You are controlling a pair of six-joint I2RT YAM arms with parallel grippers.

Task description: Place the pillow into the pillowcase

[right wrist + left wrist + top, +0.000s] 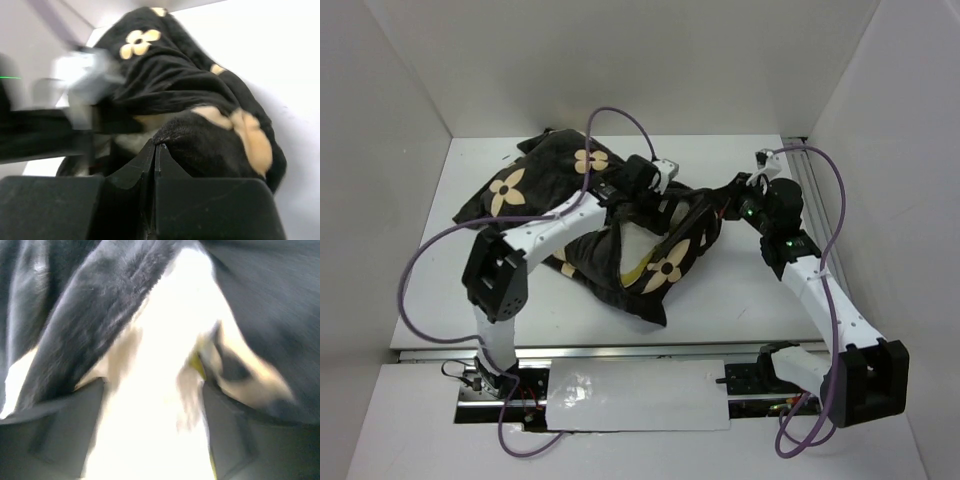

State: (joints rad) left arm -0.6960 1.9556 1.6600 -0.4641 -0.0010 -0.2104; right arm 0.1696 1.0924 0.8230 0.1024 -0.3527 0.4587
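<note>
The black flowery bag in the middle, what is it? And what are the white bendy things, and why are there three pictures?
Those white bendy things are two robot arms, a left arm and a right arm. Each ends in a two-fingered pincer. The big picture comes from a camera high above the table. The other two come from small cameras on the arms' wrists, so they look very close and blurry. The flowery bag is the pillowcase, lying crumpled on the table. The cream-white thing peeking out of its mouth is the pillow, partly inside. The right pincer is shut and seems to pinch the pillowcase's edge. The left pincer is open and holds nothing, with the pillow right in front of it.
</note>
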